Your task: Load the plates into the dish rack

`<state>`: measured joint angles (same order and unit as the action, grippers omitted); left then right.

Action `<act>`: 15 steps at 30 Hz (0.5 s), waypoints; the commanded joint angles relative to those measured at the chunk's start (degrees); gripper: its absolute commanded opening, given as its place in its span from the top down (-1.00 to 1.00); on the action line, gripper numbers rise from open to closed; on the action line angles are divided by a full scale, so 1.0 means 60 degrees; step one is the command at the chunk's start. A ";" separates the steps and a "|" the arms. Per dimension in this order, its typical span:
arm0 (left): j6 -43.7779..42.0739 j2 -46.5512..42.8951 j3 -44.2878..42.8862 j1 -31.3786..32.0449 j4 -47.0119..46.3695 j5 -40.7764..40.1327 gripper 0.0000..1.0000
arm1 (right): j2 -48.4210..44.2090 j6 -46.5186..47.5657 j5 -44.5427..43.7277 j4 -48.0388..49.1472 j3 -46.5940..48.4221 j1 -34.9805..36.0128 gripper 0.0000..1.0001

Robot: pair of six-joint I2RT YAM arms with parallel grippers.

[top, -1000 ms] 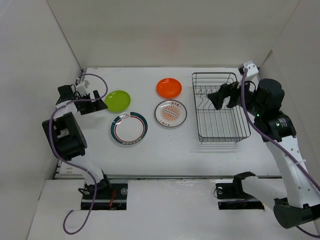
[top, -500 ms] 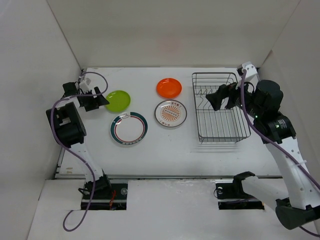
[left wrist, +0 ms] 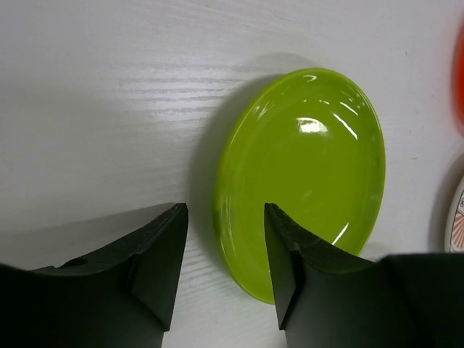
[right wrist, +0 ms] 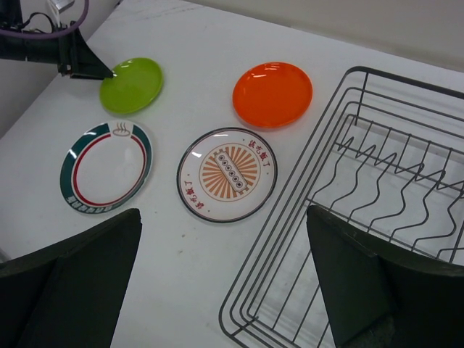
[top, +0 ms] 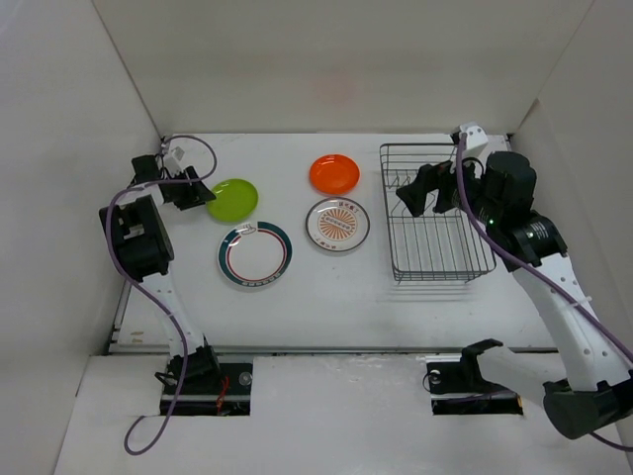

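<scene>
Four plates lie flat on the white table: lime green [top: 233,199] [left wrist: 304,174] [right wrist: 131,85], orange [top: 334,173] [right wrist: 272,93], sunburst-centred [top: 337,224] [right wrist: 228,173], and green-and-red ringed [top: 255,254] [right wrist: 106,168]. The black wire dish rack [top: 440,279] [right wrist: 406,78] stands at the right with nothing in it. My left gripper [top: 201,194] [left wrist: 223,217] straddles the green plate's left rim, one finger on the table side and one over the plate. Its jaws are partly closed, with a gap still showing. My right gripper [top: 423,193] [right wrist: 223,214] hangs wide open above the rack's left edge.
White walls close in the table on the left, back and right. The orange and sunburst plates lie just left of the rack. The left arm's purple cable loops beside the green plate.
The left gripper has moved up to the green plate and its jaws have narrowed around the rim. The right arm has shifted slightly left, still wide open.
</scene>
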<state>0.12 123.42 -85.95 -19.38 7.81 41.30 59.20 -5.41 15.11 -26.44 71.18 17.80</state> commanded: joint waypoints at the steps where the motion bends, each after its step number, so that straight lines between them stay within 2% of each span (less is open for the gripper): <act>1: 0.0068 0.0276 -0.0294 0.0139 0.0177 -0.0334 0.13 | 0.0152 -0.0094 -0.0073 0.0553 0.0163 0.0138 -1.00; 5: 0.0156 0.0276 -0.0381 0.0241 0.0177 -0.0570 0.13 | 0.0329 -0.0094 -0.0161 0.0553 0.0251 0.0328 -1.00; 7: 0.0156 0.0276 -0.0483 0.0241 0.0381 -0.0570 0.20 | 0.0416 -0.0182 -0.0248 0.0553 0.0251 0.0416 -1.00; 9: 0.0156 0.0378 -0.0572 0.0241 0.0484 -0.0570 0.35 | 0.0417 -0.0182 -0.0336 0.0641 0.0251 0.0417 -1.00; 15: 0.0156 0.0466 -0.0777 0.0241 0.0675 -0.0467 1.00 | 0.0417 -0.0182 -0.0424 0.0641 0.0251 0.0592 -1.00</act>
<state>1.61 125.62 -88.79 -18.00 9.52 39.11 62.30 -6.07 13.52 -26.11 71.18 20.49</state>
